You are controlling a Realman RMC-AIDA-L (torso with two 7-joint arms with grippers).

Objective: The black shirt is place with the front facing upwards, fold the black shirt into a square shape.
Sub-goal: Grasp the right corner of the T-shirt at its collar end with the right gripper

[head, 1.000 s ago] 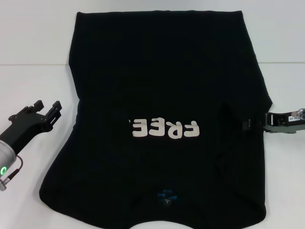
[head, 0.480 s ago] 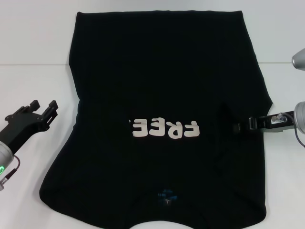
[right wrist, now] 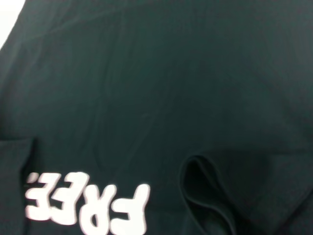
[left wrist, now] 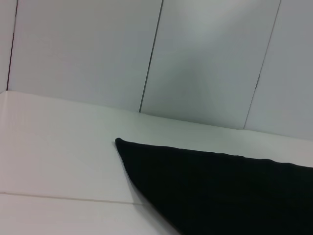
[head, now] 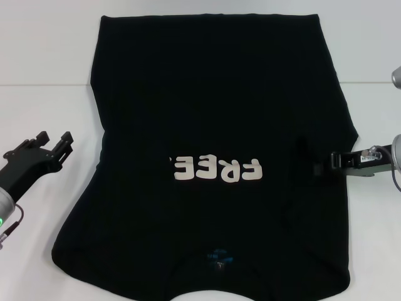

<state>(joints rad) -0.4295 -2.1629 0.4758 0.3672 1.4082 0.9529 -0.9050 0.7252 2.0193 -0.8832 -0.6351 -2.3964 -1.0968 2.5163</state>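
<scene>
Black shirt (head: pixel 213 113) — "FREE!" lettering (head: pixel 216 168)

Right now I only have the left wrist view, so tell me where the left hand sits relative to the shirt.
Observer: In the head view the left hand is open over the bare table, off the left side of the black shirt and not touching it.
Operator: Report the right hand too.
Observer: The right hand is at the shirt's right edge, level with the FREE! letters.
Operator: Tell me how the cloth lies there.
Observer: The right wrist view shows a raised fold beside the letters. The cloth around it lies flat.
</scene>
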